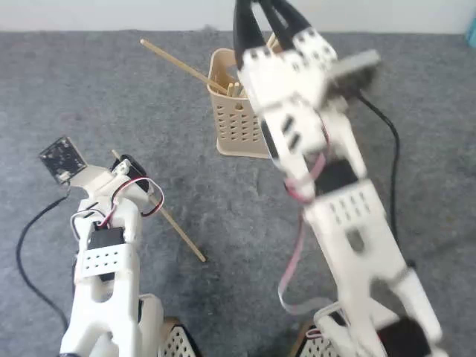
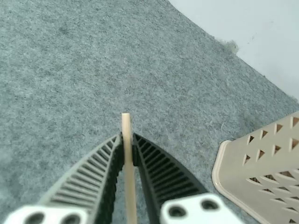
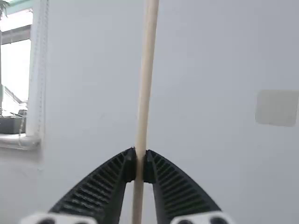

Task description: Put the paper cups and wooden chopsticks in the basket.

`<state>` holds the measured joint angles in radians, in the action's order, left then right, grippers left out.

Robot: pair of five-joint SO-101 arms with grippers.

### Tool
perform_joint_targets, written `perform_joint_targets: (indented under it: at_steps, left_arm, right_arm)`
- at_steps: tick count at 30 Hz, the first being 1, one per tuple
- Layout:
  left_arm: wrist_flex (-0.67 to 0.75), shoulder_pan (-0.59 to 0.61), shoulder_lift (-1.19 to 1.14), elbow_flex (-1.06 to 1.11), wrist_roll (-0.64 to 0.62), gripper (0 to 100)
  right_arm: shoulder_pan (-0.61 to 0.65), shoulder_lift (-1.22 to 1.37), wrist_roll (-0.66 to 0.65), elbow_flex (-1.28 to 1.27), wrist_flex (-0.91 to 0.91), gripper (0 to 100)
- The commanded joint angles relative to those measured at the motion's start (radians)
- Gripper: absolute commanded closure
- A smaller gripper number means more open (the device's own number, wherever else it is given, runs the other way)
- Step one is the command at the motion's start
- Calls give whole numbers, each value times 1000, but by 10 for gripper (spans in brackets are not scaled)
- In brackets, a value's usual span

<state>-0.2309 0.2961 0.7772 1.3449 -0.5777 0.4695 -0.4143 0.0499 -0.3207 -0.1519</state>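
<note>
Nearest the arms' bases, the left gripper is pressed together on a wooden chopstick, pinching it close to one end. In the high view the rest of that stick slants down onto the grey felt table cover, well apart from the basket.

Farther off, the beige perforated basket stands upright. A second chopstick leans out over its rim, and a few stick ends show inside, perhaps three, though the right arm covers part of the opening.

Above the basket, the right gripper is clamped on a third chopstick, held high with a pale wall behind it.

By this showing the task looks partly done. Some chopsticks are already in the basket, and at least two are left to drop in, one in each gripper. The counted sticks come to three clear ones plus the cluster inside. There is one basket. No paper cups can be made out, so their state cannot be judged.
</note>
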Motion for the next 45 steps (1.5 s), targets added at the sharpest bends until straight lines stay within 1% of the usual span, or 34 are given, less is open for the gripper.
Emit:
perform_joint_targets:
  at_steps: [1,4,6,12,16,20,24,29,31,33,35,37,39,41,45]
  left_arm:
    - [25,0,-3,-39,5,987]
    - [25,0,-3,-39,5,987]
    - [25,0,-3,-39,5,987]
    - [26,-2,-5,-39,11,985]
    - [26,-3,-5,-39,77,985]
    - [26,-25,-5,-38,81,985]
    - [26,-29,-5,-38,81,984]
    - [20,-31,-25,-39,81,981]
    - [20,-35,-81,-59,81,943]
    - [-34,-46,-169,-119,81,873]
    - [-130,-43,-265,-211,81,806]
    - [-203,-37,-356,-294,81,758]
    - [-226,-31,-431,-346,80,740]
    - [-229,-34,-474,-372,80,739]
    - [-255,-57,-480,-377,80,739]
  right_arm:
    - [-51,197,-12,157,-128,990]
    - [-65,302,-15,152,-255,990]
    - [-67,346,-15,141,-295,990]
    - [-61,378,-15,83,-303,980]
    - [-58,378,-15,14,-300,899]
    - [-64,377,-14,-37,-306,909]
    - [-65,315,-11,-80,-300,914]
    - [-58,108,-11,-196,-288,914]
    - [-58,1,-9,-239,-191,914]
    - [-61,-116,18,-258,-1,914]
    - [-70,-228,110,-258,209,915]
    - [-91,-335,190,-258,378,915]
    - [-105,-437,235,-258,510,916]
    - [-111,-536,238,-267,634,916]
    - [-113,-711,241,-311,943,916]
